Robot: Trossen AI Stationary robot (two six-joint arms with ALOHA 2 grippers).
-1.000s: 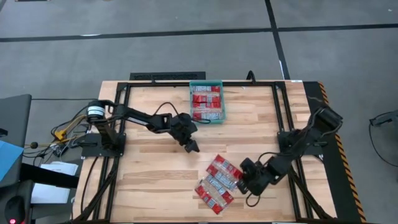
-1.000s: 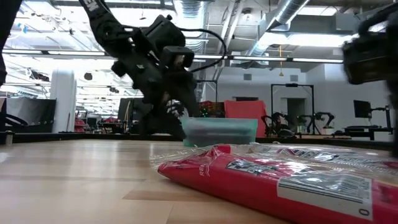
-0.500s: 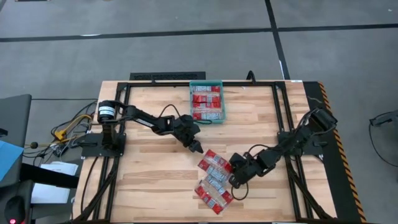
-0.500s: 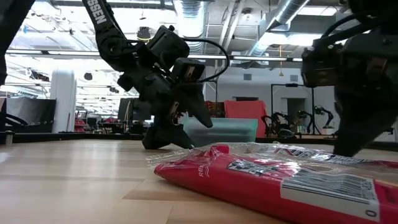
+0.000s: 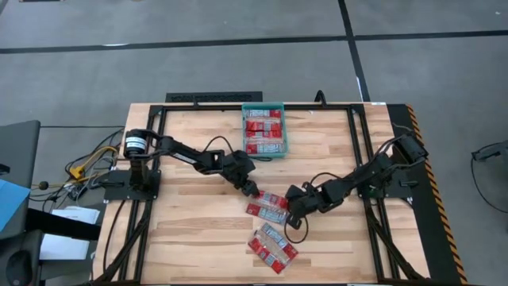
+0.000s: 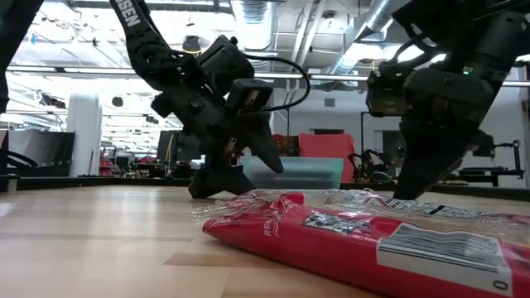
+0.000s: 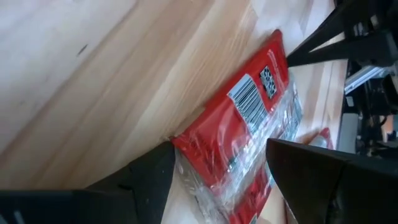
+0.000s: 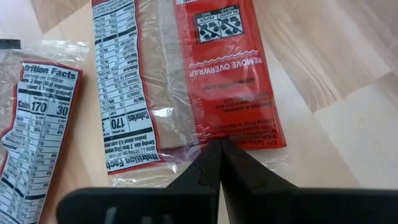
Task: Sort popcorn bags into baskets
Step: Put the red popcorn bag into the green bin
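Observation:
One red popcorn packet lies flat at mid-table, apart from a single packet nearer the near edge. My left gripper [image 7: 219, 146] is open and low, with one finger on each side of the end of a red packet [image 7: 249, 118]. My right gripper [image 8: 221, 144] is shut, its tips at the other short end of the same packet [image 8: 186, 68]. The teal basket [image 5: 263, 106] stands at the far edge, and several red packets [image 5: 263, 135] lie flat in it. My left gripper straddles the packet's end [image 7: 205, 165]; whether a finger touches the wrap, I cannot tell. My right gripper meets the clear seam at the packet's short end [image 8: 214, 138] with its shut fingertips. It comes slanting down from the table's right. The packet lies flat on the wood.
A black metal frame [image 5: 159, 159] runs round the table, with cables beside both arm bases. Bare wood [image 5: 198, 230] lies to the left of the packets and between them and the basket. In the low view a red packet [image 6: 373, 240] fills the near foreground.
My right gripper has swept toward the table's left and a little toward the far edge. It has slid one packet away from the other toward the centre, while the other has stayed. My left gripper has moved down to the moved packet.

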